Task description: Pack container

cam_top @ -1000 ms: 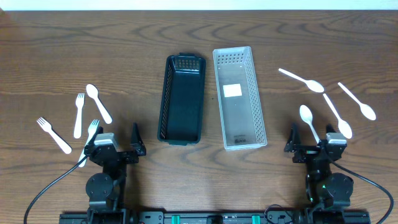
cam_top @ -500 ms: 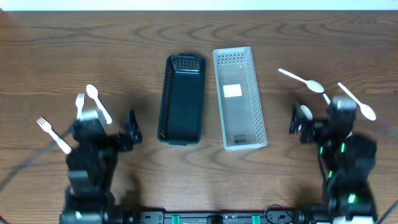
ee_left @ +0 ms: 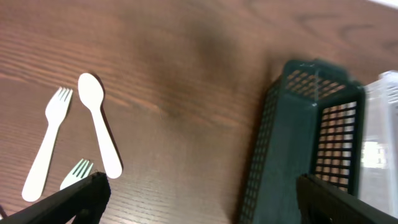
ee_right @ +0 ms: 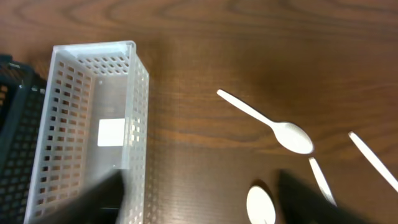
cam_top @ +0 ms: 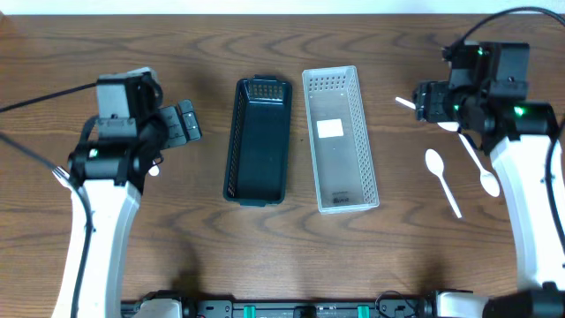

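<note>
A dark green basket (cam_top: 258,141) and a white basket (cam_top: 340,139) lie side by side mid-table, both with nothing in them. White spoons (cam_top: 439,177) lie to the right of them, one (ee_right: 267,121) just right of the white basket (ee_right: 93,130). To the left, a spoon (ee_left: 99,130) and a fork (ee_left: 46,152) lie beside the dark basket (ee_left: 305,143). My left gripper (cam_top: 185,124) (ee_left: 199,208) hangs open above bare wood, between the forks and the dark basket. Its right counterpart (cam_top: 421,102) (ee_right: 199,205) hovers open over the spoons, holding nothing.
A second fork's tines (ee_left: 76,171) poke out by my left finger. More spoons (cam_top: 481,168) lie under the right arm, which partly hides them. The left arm covers most of the cutlery on that side in the overhead view.
Both arms have lifted from the front edge and swung toward the back of the table, the left over bare wood, the right over the spoons. The right jaws have narrowed somewhat.
</note>
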`<state>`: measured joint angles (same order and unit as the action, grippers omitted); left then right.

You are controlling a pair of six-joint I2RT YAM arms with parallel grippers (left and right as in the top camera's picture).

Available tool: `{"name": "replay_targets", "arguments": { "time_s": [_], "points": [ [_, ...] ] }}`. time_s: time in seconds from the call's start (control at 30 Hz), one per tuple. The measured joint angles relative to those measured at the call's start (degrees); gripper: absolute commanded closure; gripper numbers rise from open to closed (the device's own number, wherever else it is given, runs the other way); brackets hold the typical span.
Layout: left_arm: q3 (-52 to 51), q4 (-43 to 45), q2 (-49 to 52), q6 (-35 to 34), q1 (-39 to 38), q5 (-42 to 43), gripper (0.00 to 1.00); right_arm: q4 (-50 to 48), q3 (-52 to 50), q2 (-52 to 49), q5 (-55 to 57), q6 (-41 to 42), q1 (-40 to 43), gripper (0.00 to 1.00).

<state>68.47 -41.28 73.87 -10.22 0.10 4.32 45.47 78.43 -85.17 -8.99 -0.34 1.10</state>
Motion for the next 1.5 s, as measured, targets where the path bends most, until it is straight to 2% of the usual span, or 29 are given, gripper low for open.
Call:
{"name": "replay_targets", "arguments": {
  "time_s": [0.07, 0.1, 0.17, 0.3, 0.63, 0.9, 1.5],
  "points": [
    [0.0, -0.02, 2.51, 0.09, 0.0, 0.0, 0.34, 0.85, 0.17, -1.81, -0.46, -0.26, 0.0, 0.78],
    [0.0, -0.04, 3.67, 0.17, 0.0, 0.0, 0.44, 1.38, 0.2, -2.67, -0.61, -0.22, 0.0, 0.83],
    [0.0, -0.07, 6.29, 0.87, 0.0, 0.0, 0.57, 2.32, 0.22, -4.52, -0.9, -0.07, 0.0, 0.88],
    [0.02, -0.85, 12.07, 1.2, 0.0, 0.04, 0.71, 3.58, 0.26, -8.26, -1.14, -0.13, -0.13, 0.99],
    [0.02, -2.36, 19.93, 1.22, -0.42, 0.0, 0.73, 4.42, 0.26, -16.68, -1.31, -0.15, -6.14, 0.94],
    [0.02, -2.51, 24.33, 1.22, -4.79, 0.02, 0.73, 4.44, 0.26, -21.0, -1.33, -0.22, -9.42, 0.95],
    [0.02, -3.78, 25.79, 1.22, -15.58, 1.9, 0.73, 7.63, 0.28, -21.33, -8.0, -5.64, -13.35, 0.94]
  ]
}}
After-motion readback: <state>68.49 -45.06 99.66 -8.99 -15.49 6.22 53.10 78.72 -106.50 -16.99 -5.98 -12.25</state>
